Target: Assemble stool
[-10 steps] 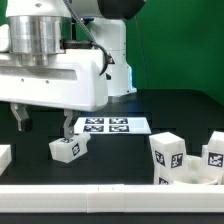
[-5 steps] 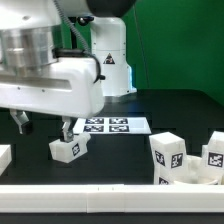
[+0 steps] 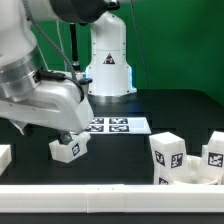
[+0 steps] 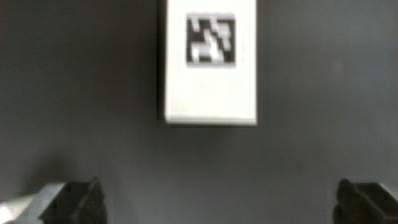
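Hovering wide open, claw [image 3: 45, 130] grips nothing. Leg [image 4: 214, 60] lies on dark desk [image 4: 71, 100] just ahead of fingertips [image 4: 71, 203], outside gap; long axis square to line between them, tagged end pointing away.

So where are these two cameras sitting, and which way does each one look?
Exterior view: low at the edge of the black table, behind a white rail, looking across at the robot's base; arm and open tool show.
Wrist view: on the arm, looking down at the table; only the fingertips show.
Shared: the tagged stool leg beneath the tool, apparently.
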Tool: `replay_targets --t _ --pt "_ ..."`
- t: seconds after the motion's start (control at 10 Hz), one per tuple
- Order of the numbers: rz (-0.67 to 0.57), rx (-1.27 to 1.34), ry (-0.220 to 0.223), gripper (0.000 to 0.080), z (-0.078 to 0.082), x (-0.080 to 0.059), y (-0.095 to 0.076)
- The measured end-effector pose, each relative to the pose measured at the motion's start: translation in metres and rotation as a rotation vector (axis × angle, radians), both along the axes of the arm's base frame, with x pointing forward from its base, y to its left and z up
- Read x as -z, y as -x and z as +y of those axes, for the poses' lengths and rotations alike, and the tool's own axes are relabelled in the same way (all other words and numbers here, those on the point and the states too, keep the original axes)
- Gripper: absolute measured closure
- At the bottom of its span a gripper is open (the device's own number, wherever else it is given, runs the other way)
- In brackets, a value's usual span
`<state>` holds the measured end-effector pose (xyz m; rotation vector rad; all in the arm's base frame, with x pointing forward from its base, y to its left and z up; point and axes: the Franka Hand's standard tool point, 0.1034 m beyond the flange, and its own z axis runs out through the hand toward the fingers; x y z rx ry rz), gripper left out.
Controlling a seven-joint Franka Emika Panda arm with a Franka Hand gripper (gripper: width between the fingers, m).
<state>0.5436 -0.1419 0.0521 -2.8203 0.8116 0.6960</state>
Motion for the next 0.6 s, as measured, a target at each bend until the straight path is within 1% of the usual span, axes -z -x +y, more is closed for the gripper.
replay_targets --t 0.1,0.2,0.3,0.4,0.5,0.6 --pt "0.033 -0.001 -0.016 0.0151 -0.001 0.002 0.0" --pt "0.072 -0.022 -0.047 0.0151 0.002 0.002 0.004" --pt "0.096 -0.074 -0.095 0.0151 0.008 0.005 0.008" --pt "0.158 -0.079 -0.128 0.0151 0.013 0.005 0.016" --pt "0.239 -0.077 -0.168 0.0151 0.011 0.005 0.022" --pt "0.299 -0.078 -0.197 0.0151 0.009 0.008 0.023"
